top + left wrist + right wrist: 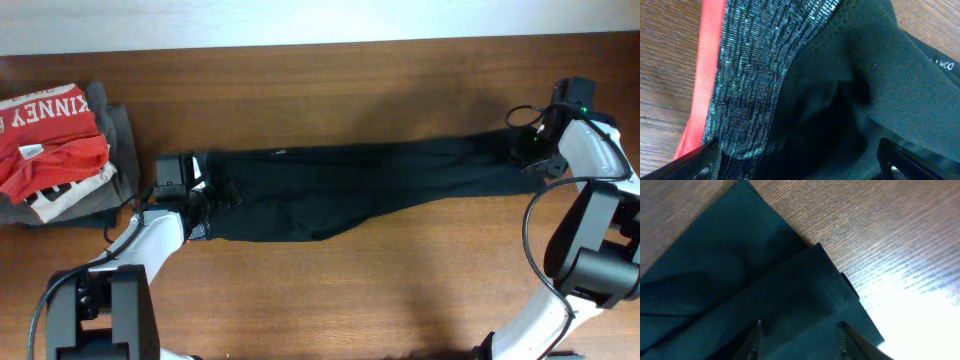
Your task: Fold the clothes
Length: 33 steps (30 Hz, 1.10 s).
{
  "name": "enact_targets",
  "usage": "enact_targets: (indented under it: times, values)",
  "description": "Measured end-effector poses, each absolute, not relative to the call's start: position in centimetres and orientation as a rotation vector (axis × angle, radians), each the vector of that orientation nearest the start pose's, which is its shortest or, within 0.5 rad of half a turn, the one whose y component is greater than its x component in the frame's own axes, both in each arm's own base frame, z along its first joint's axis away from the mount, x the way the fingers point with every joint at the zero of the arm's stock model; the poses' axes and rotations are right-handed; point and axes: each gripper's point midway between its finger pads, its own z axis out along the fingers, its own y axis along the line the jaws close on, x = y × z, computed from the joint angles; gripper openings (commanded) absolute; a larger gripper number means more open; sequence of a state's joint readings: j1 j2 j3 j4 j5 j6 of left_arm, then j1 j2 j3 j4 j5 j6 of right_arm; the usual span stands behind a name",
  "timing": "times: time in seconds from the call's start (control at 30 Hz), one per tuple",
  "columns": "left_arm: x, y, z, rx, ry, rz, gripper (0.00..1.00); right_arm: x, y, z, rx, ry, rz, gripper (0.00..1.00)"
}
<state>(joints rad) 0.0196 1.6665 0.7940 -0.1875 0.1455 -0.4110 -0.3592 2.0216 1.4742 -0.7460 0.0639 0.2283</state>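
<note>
- Overhead: the black pants (350,185) lie stretched across the surface (350,290), with the left end effector (203,195) and the right end effector (528,152) one at each end.
- Left wrist: the left end effector (800,167) is spread wide and grips nothing; the grey waistband (755,75) lies just ahead.
- Right wrist: the right end effector (800,340) is partly spread over the leg cuffs (790,290) and clamps nothing.

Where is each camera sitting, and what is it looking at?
Overhead: above the table, looking straight down at the black pants; left arm and right arm show, left hand at one end, right hand at the other.
Left wrist: on the left arm, looking down closely at the grey waistband and red-orange trim; its fingers show in the bottom corners.
Right wrist: on the right arm, looking down at the leg ends; its fingers show along the bottom.
Shared: every view shows the pants on the table.
</note>
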Motion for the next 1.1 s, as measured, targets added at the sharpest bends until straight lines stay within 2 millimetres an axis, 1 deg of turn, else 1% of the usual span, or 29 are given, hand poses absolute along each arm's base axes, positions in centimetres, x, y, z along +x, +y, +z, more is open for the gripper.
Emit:
enact_targets:
  times: [0.03,0.07,0.1,0.13,0.23,0.37,0.47,0.67,1.03,1.1]
  values:
    - [36.8,-1.8,1.4,-0.517,2.600,-0.324,0.99,41.1,-16.6,3.5,0.844,2.744,-0.117,0.38]
    - [36.8,-1.8,1.4,-0.516,2.600,-0.324,0.99,41.2,-16.6,3.2,0.846,2.746,-0.117,0.27]
    - [36.8,-1.8,1.4,-0.517,2.600,-0.324,0.99,41.2,-16.6,2.8,0.852,2.750,-0.115,0.12]
    - [36.8,-1.8,1.4,-0.517,2.600,-0.324,0.99,41.2,-16.6,2.3,0.855,2.757,-0.114,0.04]
    - [36.8,-1.8,1.4,-0.517,2.600,-0.324,0.99,41.1,-16.6,1.4,0.868,2.770,-0.112,0.04]
    - [36.8,-1.8,1.4,-0.517,2.600,-0.324,0.99,41.1,-16.6,1.3,0.873,2.771,-0.111,0.04]
    - [36.8,-1.8,1.4,-0.516,2.600,-0.324,0.99,41.5,-16.7,1.9,0.874,2.760,-0.110,0.04]
    - [36.8,-1.8,1.4,-0.517,2.600,-0.324,0.99,44.6,-17.9,4.3,0.856,2.640,-0.108,0.04]
    - [36.8,-1.8,1.4,-0.517,2.600,-0.324,0.99,46.4,-18.6,5.2,0.844,2.553,-0.100,0.05]
    - [36.8,-1.8,1.4,-0.517,2.600,-0.323,0.99,46.7,-18.7,5.3,0.846,2.539,-0.099,0.08]
